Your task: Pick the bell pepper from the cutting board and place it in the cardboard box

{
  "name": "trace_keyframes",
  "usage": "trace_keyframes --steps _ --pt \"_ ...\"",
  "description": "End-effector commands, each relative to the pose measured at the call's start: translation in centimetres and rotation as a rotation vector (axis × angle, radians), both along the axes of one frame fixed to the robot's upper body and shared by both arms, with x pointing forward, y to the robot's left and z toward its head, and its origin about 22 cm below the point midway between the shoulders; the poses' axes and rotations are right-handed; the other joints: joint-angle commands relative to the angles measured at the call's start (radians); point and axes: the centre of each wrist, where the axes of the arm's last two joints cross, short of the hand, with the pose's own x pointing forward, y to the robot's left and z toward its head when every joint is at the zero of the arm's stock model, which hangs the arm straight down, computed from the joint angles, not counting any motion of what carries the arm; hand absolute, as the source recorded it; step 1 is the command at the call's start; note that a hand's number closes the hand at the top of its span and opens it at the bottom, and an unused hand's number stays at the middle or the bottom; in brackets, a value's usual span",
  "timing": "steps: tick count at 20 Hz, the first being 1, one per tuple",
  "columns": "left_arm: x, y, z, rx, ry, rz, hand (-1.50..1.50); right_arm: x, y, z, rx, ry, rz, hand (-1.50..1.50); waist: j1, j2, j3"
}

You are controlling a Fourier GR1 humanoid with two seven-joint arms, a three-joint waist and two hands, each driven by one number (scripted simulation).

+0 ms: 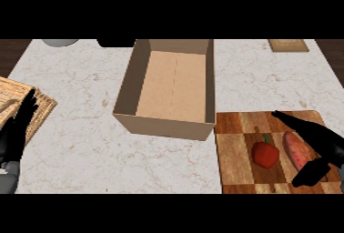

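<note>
While the bell pepper lies untouched near the middle of the cutting board, the right robot hand hovers over the board's right side, its fingers spread apart and holding nothing. A pinkish sweet potato lies just right of the pepper, partly under that hand. Beyond the board's left corner stands the open cardboard box on the marble desk. Far left of the board, the left robot hand rests open, fingers up.
</note>
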Motion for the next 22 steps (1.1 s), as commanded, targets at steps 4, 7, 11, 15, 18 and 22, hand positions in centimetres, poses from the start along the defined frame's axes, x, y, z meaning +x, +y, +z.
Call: trace_keyframes --steps 4,7,11,15,18,22 --pt "-0.3 -0.3 -1.9 -0.012 0.031 -0.009 0.00 0.8 2.5 -1.2 -0.016 0.028 0.007 -1.50 -0.005 0.001 -0.001" --pt "-0.8 0.0 -0.5 -0.002 0.007 0.014 0.00 -0.2 2.2 0.0 0.045 -0.016 0.020 -1.50 -0.006 -0.001 -0.001" --pt "-0.9 -0.1 -1.8 -0.015 0.014 0.013 0.00 -0.6 1.9 -0.4 0.069 -0.008 0.067 -1.50 -0.007 -0.001 -0.001" --pt "0.8 -1.8 -0.4 0.000 0.012 0.024 0.00 0.3 3.3 1.3 0.093 -0.040 0.096 -1.50 -0.007 0.000 -0.001" --pt "-0.8 1.1 -0.9 -0.009 0.024 0.003 0.00 -0.9 3.4 0.0 0.111 -0.022 0.101 -1.50 -0.005 0.000 -0.001" --pt "0.6 -1.2 -2.3 0.013 0.004 0.009 0.00 -0.4 5.8 0.4 -0.002 0.045 0.089 -1.50 -0.007 0.001 -0.001"
